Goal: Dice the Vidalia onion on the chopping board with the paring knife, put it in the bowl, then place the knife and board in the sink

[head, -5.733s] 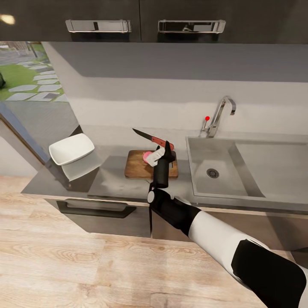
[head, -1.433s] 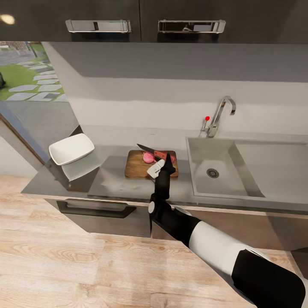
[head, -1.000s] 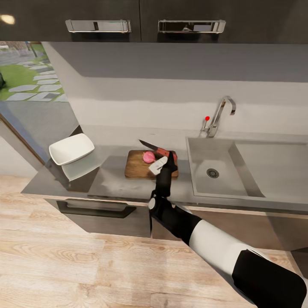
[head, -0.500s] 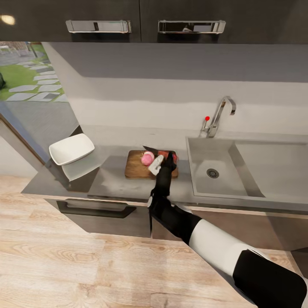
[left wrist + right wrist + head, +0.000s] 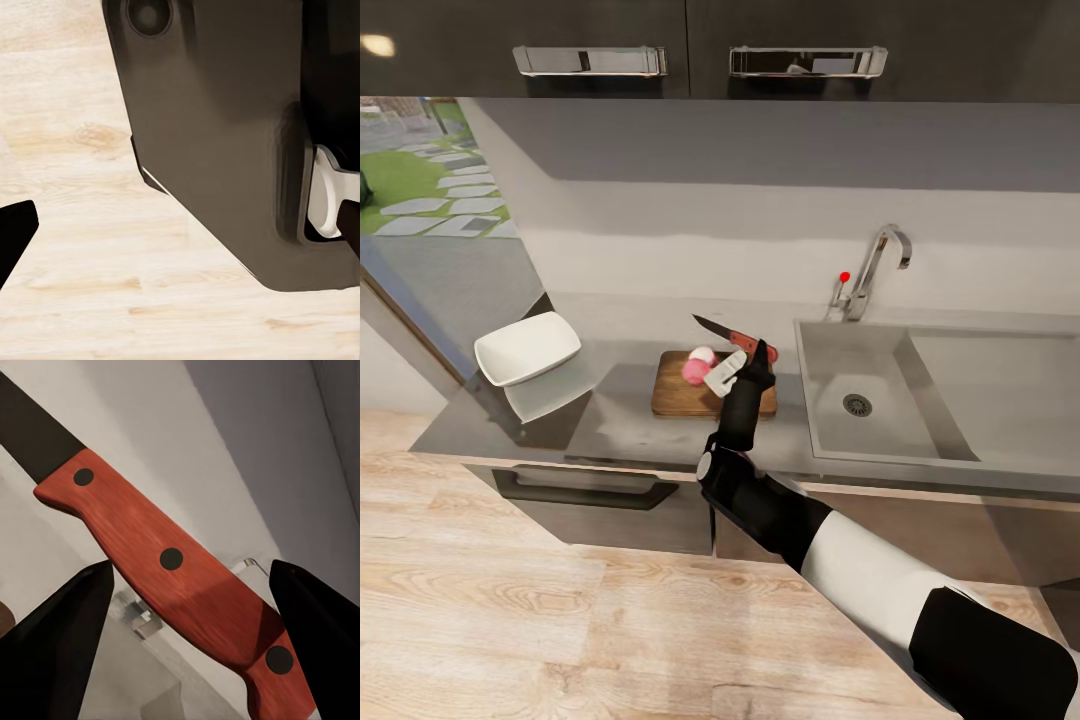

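The paring knife (image 5: pixel 732 338) has a dark blade and a red-brown handle, and my right gripper (image 5: pixel 748 358) is shut on that handle, holding it just above the chopping board (image 5: pixel 672 396). The blade points to the back left. In the right wrist view the riveted handle (image 5: pixel 172 559) runs between my dark fingers (image 5: pixel 52 649). The Vidalia onion lies on the board under the blade as a pink piece (image 5: pixel 694 373) and a paler piece (image 5: pixel 703 355). The white bowl (image 5: pixel 527 347) stands at the countertop's (image 5: pixel 615 420) left end. The sink (image 5: pixel 880 420) is to the board's right.
A chrome tap (image 5: pixel 877 262) with a red knob stands behind the sink. Black upper cabinets (image 5: pixel 690 50) hang overhead. In the left wrist view my left gripper (image 5: pixel 180 229) hangs open beside my dark base (image 5: pixel 225 135), over the pale wooden floor (image 5: pixel 75 285).
The knife came down onto the onion and has now lifted a little. The onion, one pink lump before, now shows as two pieces shifted slightly left.
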Motion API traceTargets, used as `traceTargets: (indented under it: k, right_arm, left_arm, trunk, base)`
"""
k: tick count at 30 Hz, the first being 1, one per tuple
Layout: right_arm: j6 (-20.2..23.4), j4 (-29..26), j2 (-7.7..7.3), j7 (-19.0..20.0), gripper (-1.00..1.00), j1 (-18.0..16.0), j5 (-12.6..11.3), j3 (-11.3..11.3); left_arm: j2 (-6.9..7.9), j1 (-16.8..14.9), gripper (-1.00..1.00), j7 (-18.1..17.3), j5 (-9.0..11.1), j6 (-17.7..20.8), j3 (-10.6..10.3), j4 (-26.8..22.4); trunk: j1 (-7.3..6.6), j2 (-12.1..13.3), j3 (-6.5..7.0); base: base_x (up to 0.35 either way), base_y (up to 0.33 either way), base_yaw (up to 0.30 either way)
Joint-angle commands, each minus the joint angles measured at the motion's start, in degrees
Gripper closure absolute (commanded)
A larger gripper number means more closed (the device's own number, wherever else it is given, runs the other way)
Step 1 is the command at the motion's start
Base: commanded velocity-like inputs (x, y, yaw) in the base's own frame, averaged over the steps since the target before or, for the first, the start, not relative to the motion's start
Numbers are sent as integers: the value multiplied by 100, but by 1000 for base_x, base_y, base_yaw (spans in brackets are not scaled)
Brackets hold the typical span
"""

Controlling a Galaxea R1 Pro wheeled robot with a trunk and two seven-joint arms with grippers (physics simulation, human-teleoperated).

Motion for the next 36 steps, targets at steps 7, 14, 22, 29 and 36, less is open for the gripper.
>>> traceTargets:
  k: [7, 14, 22, 29, 36]
  right_arm:
    - [40, 2, 0, -6, 100, -7, 4, 10]
    - [40, 10, 0, 16, 100, -7, -22, 17]
    - [40, 64, 0, 254, 100, -8, -39, 22]
    - [37, 78, 0, 444, 100, -6, -50, 27]
    - [21, 122, 0, 644, 100, -8, -57, 27]
  left_arm:
    - [4, -3, -100, 13, 49, -19, -49, 6]
    - [6, -3, -100, 13, 49, -19, -49, 6]
    - [6, -5, -100, 13, 49, -19, -49, 10]
    - [6, -5, -100, 13, 49, -19, -49, 13]
    - [6, -4, -100, 13, 49, -19, -49, 14]
  trunk:
    - [3, -9, -8]
    - [3, -9, -8]
    - [3, -9, -8]
    - [3, -9, -8]
    - [3, -9, -8]
  base:
    - [0, 0, 0]
    - [0, 0, 0]
    - [0, 0, 0]
    - [0, 0, 0]
    - [0, 0, 0]
